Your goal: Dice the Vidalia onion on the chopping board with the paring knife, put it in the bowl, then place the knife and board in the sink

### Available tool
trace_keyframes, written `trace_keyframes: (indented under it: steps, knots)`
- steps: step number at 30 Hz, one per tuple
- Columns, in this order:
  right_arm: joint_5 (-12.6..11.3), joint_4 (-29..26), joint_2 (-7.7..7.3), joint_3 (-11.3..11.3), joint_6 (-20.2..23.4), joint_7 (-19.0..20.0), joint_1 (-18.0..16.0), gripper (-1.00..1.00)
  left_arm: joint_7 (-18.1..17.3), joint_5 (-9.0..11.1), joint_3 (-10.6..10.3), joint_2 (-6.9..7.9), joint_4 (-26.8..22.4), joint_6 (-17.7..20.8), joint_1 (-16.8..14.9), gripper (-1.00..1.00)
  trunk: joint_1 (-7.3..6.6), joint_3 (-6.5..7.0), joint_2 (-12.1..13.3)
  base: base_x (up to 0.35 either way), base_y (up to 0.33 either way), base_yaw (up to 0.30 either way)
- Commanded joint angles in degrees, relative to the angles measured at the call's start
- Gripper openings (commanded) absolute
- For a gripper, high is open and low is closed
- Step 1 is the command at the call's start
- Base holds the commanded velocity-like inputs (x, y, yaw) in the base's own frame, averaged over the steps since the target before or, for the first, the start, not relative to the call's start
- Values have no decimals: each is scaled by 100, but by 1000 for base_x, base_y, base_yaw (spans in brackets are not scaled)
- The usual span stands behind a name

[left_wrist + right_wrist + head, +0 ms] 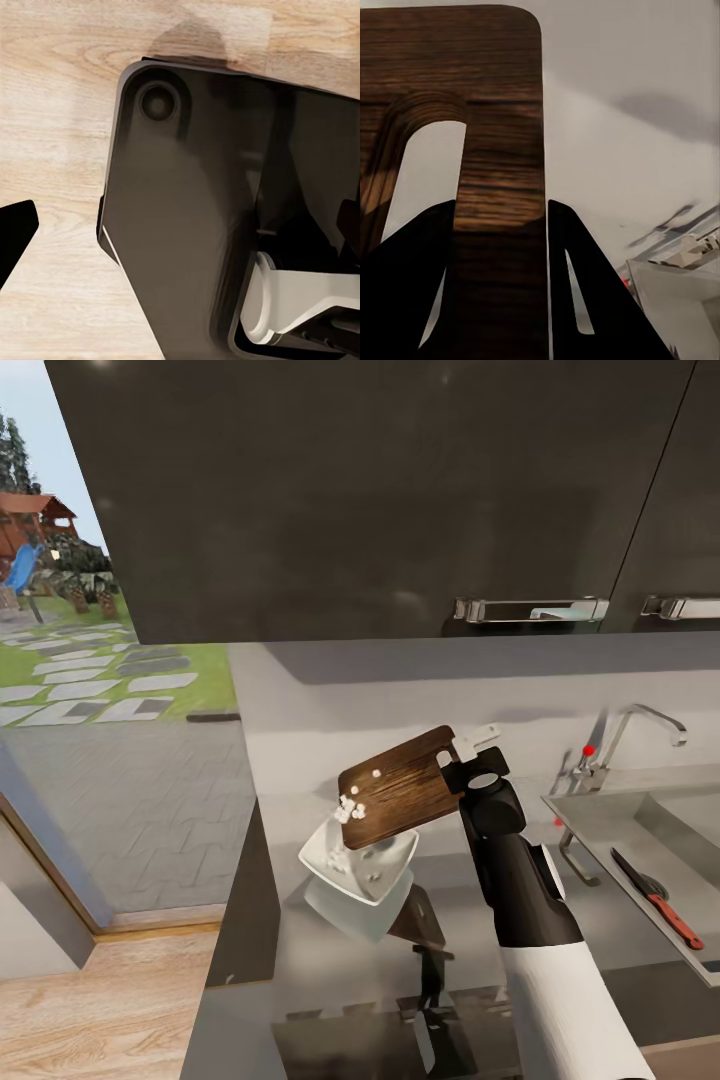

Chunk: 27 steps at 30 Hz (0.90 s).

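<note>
While the right gripper [502, 285] clamps the handle end of the dark brown wood-grain chopping board [405, 788], its 2 black fingers [577, 300] sit on either side of the strip of wood beside the oval handle slot [427, 180], w/ the wood pinched between them. Seen from the head cam, the board is held up off the counter and tilted, its far end dipping down toward the shallow white squarish bowl [360, 865], w/ the lower edge right over the bowl's rim. Tiny white cubes of diced Vidalia onion [350, 808] cluster at that low end of the board, 1 or 2 sit higher up on the wood, and a few more lie inside the bowl. Bowl rests on the glossy grey reflective countertop [470, 950], which mirrors it and the board.

Further toward the robot's right is the light-grey matte sink [650, 840] w/ its curved chrome tap [640, 725] and red-tipped lever. A small paring knife w/ red handle and dark blade [655, 897] lies on the sink's flat wing, well apart from the board.

Left gripper: 2 black fingertips show at opposite side edges of the left wrist cam, above pale wooden floor [60, 112] and beside the robot's dark base [187, 225]; its jaws are apart. Dark wall cabinets w/ chrome handles [530, 608] hang above the counter.
</note>
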Motion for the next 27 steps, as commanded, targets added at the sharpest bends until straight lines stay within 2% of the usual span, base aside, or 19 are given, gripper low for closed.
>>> trace_keyframes:
  steps: [1, 27]
  knots:
    - [61, -6, 2, 2, 24, 52, -5, -100, 1, 59, -33, 7, -6, -14, 0, 100, 2, -9, -8, 0, 0, 0]
    - [66, -6, 2, -6, 24, 52, -5, -100, 3, 59, -33, 7, -3, -14, -1, 100, 2, -9, -8, -17, 0, 0]
